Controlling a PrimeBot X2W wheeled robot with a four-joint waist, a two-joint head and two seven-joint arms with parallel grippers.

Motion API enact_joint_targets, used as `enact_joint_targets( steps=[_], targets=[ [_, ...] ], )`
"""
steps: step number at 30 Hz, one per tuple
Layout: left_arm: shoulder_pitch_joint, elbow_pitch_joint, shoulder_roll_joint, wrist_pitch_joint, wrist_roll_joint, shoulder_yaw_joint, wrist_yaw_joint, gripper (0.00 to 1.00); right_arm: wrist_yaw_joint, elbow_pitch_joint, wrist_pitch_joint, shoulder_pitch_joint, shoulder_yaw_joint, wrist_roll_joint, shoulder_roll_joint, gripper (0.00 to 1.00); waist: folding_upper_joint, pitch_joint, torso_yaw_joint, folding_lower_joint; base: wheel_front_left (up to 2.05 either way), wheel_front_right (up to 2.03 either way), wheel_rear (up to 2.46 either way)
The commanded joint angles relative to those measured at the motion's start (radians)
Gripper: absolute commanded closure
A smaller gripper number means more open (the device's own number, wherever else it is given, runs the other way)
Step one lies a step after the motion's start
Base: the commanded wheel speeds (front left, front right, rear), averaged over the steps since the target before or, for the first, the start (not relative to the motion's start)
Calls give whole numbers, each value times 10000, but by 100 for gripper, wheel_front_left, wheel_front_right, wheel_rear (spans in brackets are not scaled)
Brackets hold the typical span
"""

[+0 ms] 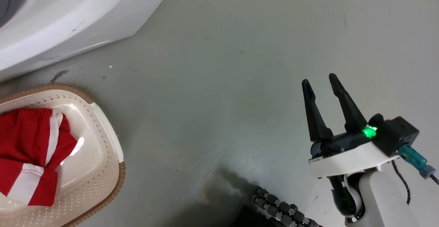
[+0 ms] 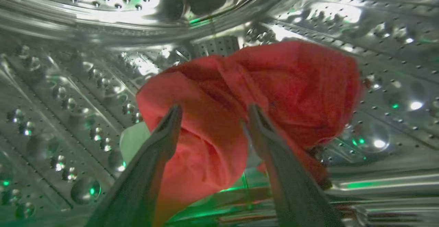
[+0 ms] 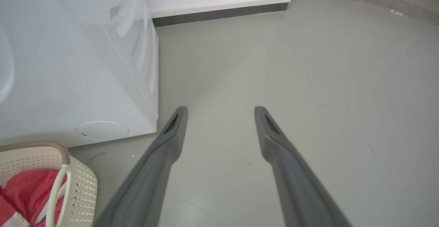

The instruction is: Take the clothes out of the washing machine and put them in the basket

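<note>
In the left wrist view the left gripper (image 2: 215, 108) is inside the perforated steel drum (image 2: 68, 117). Its two fingers are spread apart, and a bunched red garment (image 2: 281, 86) sits at the centre of the frame, heaped against the drum wall between and just beyond the fingertips. The picture is blurred there, so it is hard to say whether either tip touches the cloth. In the head view the white washing machine (image 1: 68, 18) takes the upper left corner. The cream basket (image 1: 111, 141) stands on the grey floor (image 1: 223, 66) at the lower left, near the machine's front. A red-and-white striped garment (image 1: 27, 141) lies crumpled in the basket's left part, cut off by the frame edge. The right gripper (image 1: 319, 79) is at the lower right, well apart from the basket, with its fingers parted and holding nothing over bare floor. The right wrist view shows the same parted fingers (image 3: 171, 141) pointing along the floor, and the basket with its striped cloth is in the lower left corner beside the machine's base.
</note>
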Motion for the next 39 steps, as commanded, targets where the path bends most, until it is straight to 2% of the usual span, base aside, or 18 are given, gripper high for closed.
enact_joint_targets(
  steps=[1,10,18,19,20,21,28,36,39],
  targets=[
    [-269,195,-5,280,20,-76,0,0,-7,-62,-13,164,-54,41,8,0,0,118,17,0,0,0,0],
    [-1240,1021,40,1677,417,-787,-287,0,-7,-264,-13,413,-71,73,8,0,0,580,113,0,0,0,0],
    [-1704,1794,137,2002,542,-1081,-508,0,-7,-334,-13,432,60,154,8,0,0,759,128,0,0,0,0],
    [-1753,1889,138,1967,535,-1096,-535,34,-7,-339,-13,427,72,157,8,0,0,764,126,0,0,0,0],
    [-1815,1965,123,1897,513,-1090,-524,73,-7,-341,-13,420,85,155,8,0,0,770,123,0,0,0,0],
    [-1857,2043,116,1794,523,-1112,-542,100,-7,-341,-13,412,97,148,8,0,0,773,121,0,0,0,0],
    [-2178,2467,156,702,743,-1261,-436,100,-7,-310,-13,310,162,91,8,0,0,738,89,0,0,0,0],
    [-2455,2785,139,-1525,821,-1233,-276,100,-7,-212,-13,92,278,61,9,0,0,453,4,0,0,0,0],
    [-2448,2911,-3,-2435,492,-971,-304,100,-7,-175,-13,6,281,36,8,0,0,281,-28,0,0,0,0]
  ],
)
